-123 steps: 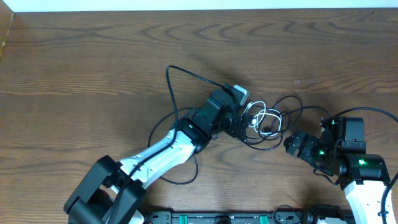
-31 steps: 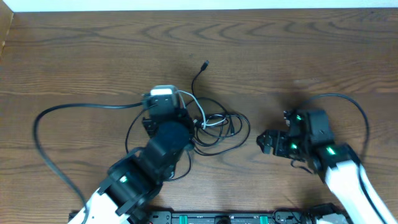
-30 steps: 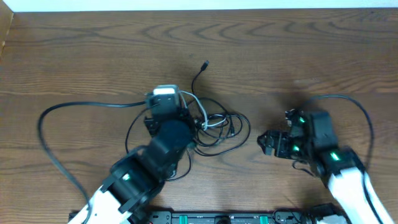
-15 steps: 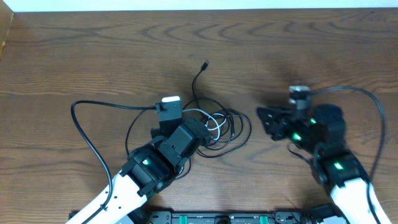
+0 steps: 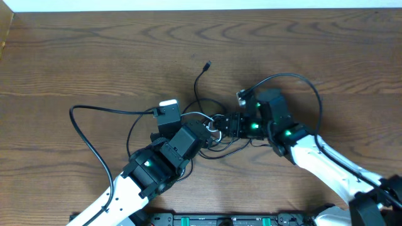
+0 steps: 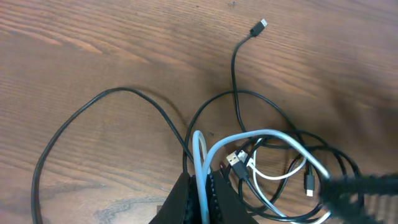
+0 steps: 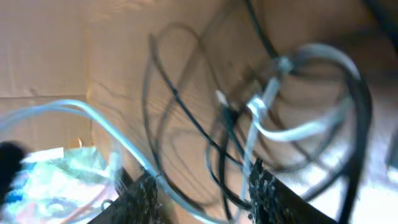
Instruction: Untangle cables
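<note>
1. The left arm [image 5: 144,171] reaches from the near left edge up toward the middle of the table [image 5: 94,50]. The left gripper [image 6: 202,183] is clamped on the white cable [image 6: 267,135].
2. The right arm [image 5: 314,156] stretches in from the near right. The right gripper [image 7: 205,186] is at the tangle, its fingers apart and astride blurred strands.
3. The cables [image 5: 217,135] lie bunched mid-table between both grippers. One black cable [image 6: 235,68] trails its plug toward the far side.
</note>
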Motion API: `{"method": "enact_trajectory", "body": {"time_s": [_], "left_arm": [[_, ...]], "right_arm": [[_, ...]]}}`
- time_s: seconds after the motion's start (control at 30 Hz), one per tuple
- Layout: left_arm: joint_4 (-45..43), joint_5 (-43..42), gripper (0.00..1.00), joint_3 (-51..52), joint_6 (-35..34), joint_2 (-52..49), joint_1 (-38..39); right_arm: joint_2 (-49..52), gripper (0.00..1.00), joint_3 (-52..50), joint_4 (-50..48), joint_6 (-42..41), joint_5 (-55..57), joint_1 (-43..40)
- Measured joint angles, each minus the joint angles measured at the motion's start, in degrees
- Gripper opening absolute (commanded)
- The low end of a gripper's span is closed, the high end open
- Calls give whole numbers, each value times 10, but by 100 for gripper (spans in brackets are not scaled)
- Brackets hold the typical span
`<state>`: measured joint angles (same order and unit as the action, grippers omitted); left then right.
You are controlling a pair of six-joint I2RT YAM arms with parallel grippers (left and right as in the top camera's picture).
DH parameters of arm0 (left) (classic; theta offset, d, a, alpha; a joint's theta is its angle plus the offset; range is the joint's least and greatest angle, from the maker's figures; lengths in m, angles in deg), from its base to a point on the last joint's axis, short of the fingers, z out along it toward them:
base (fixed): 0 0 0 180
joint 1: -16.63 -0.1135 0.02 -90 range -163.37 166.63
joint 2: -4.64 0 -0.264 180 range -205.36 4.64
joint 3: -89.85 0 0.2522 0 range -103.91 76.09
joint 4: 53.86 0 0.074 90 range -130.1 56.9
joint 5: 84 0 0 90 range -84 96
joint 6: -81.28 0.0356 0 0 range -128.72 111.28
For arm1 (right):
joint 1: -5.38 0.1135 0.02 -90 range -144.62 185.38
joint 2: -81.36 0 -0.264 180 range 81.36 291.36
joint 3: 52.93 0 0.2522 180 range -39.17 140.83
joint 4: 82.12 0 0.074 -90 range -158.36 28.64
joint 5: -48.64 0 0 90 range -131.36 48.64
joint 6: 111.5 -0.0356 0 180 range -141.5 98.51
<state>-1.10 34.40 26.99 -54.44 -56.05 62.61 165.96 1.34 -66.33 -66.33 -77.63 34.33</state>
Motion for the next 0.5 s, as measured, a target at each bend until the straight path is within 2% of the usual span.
{"method": "enact_trajectory", "body": {"time_s": [0.17, 0.5], "left_arm": [[-1, 0, 8, 0, -5, 0, 0], [-5, 0, 8, 0, -6, 0, 0]], "right_arm": [[23, 54, 0, 63, -24, 3, 0], [31, 53, 0, 55, -63, 67, 0]]}}
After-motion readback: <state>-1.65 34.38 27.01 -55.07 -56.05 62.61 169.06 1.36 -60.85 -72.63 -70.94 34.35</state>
